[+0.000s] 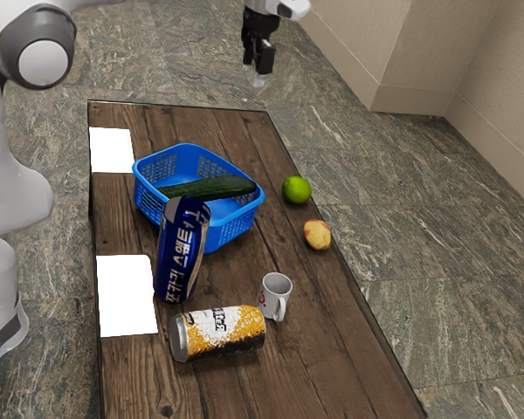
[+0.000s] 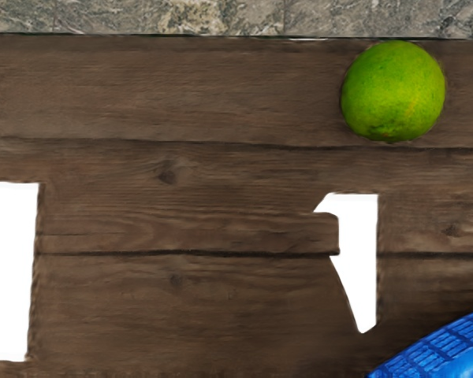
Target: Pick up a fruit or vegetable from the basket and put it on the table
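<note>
Black two-finger gripper [image 1: 259,63] was up high, near the corner of the brown wooden table [image 1: 244,297] where the far short edge met the long edge on the exterior view's right. Couldn't tell how far open; no object seen in its hold. Pick not made, by my read.

Long dark-green cucumber [image 1: 211,188] was in the blue perforated plastic basket [image 1: 237,229], toward the table's far short edge. Best target, I'd say.

To do it well: get over the basket, turn the hand so it closes across the cucumber's narrow width, grip near mid-length, lift straight until both ends clear the rim. Off-centre grip could let it swing. Mind the tall blue can [image 1: 182,249] by the basket's near side; approach from above. Set down clear of the round green lime [image 2: 393,91] and the yellow-red fruit [image 1: 317,234], both by that same long edge.

Cucumber's long axis ran crosswise, roughly parallel to the short edge. One end pointed at the lime's long edge, up at the rim; the other pointed at the opposite long edge, seemingly lower. Couldn't tell which was the stem end.
</note>
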`<action>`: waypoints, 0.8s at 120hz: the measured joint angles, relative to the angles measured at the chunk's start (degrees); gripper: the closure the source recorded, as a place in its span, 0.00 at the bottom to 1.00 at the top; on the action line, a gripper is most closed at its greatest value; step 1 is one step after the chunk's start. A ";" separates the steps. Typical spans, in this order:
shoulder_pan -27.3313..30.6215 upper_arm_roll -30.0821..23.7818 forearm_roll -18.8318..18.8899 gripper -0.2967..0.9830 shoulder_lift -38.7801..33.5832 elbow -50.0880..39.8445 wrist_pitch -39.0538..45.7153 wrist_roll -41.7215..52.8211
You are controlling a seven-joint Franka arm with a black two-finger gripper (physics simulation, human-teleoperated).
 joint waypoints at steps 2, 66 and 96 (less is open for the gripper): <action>0.17 0.01 0.00 0.23 0.00 0.00 0.01 0.53; -8.23 -4.68 6.68 0.23 0.04 21.75 -16.23 11.32; 18.47 -29.43 8.91 0.24 -13.33 9.35 -18.23 16.53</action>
